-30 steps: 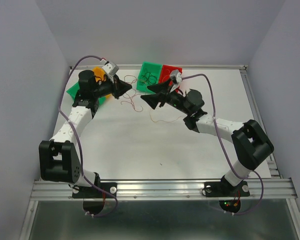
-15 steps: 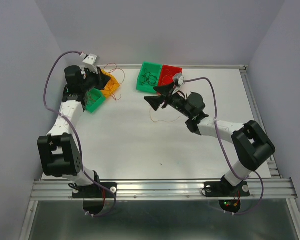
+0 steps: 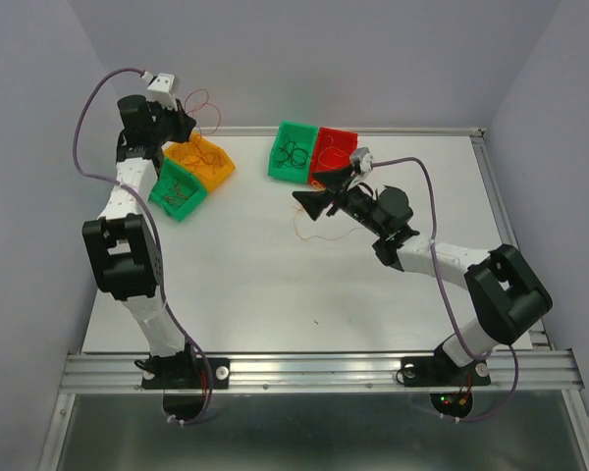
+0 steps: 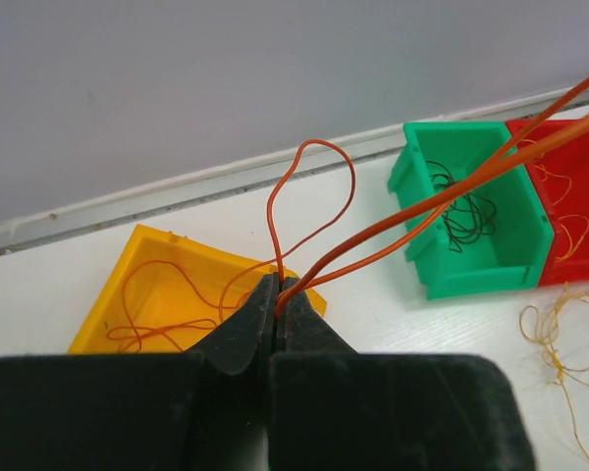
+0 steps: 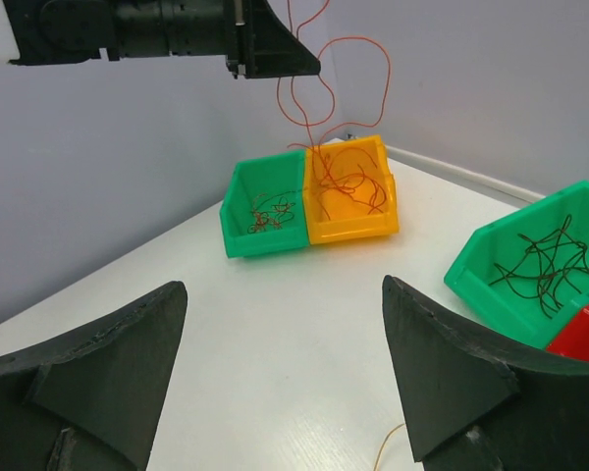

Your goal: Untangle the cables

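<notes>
While the left gripper pinched an orange wire between closed tips, loops rising above them, slack trailing down into the yellow bin, right gripper spread wide, empty, another orange strand on the table beside its fingers.

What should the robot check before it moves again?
1. Left jaws shut on the orange wire: ok.
2. That wire dangling over the yellow bin: ok.
3. That wire free of other tangles: cannot tell.
4. Right jaws open and empty: ok.
5. Every wire off the table: not ok, a loose wire lies near the right jaws.
</notes>
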Robot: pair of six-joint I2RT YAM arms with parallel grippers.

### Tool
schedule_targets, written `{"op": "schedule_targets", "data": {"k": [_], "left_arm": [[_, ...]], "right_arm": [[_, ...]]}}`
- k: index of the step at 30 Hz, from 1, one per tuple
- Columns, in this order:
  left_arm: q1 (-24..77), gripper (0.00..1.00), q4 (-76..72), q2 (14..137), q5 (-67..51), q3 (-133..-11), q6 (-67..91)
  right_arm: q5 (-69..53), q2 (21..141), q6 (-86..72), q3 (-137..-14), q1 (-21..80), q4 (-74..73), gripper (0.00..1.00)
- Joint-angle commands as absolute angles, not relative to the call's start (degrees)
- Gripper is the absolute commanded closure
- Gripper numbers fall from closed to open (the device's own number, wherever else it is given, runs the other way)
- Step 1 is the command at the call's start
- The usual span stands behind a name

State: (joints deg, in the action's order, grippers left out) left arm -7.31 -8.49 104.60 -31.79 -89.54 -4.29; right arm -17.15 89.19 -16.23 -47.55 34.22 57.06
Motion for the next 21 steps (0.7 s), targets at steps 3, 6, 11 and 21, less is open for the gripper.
{"op": "schedule_targets", "data": {"k": [3,6,11,21], "left_arm": [[-8.70,1.00,-5.10,110.90,-27.08,-96.94,-6.94],[-9.05,1.00,-2.82,113.63,-25.67,-100.62,-8.86],[-9.05,1.00,10.55,121.45,-25.75,-111.18,-22.39],[-5.71,1.00,27.60,131.48,-11.70,-124.63,-32.87]], "right_arm": [[-16.17,86.75,-15.29,-45.88,33.14,59.24,0.14],[-16.61,87.01,-15.38,-45.97,32.96,59.33,0.14],[-17.31,87.98,-15.82,-46.14,32.70,59.33,0.14],[-18.28,89.12,-16.70,-46.84,32.61,59.41,0.14]]}}
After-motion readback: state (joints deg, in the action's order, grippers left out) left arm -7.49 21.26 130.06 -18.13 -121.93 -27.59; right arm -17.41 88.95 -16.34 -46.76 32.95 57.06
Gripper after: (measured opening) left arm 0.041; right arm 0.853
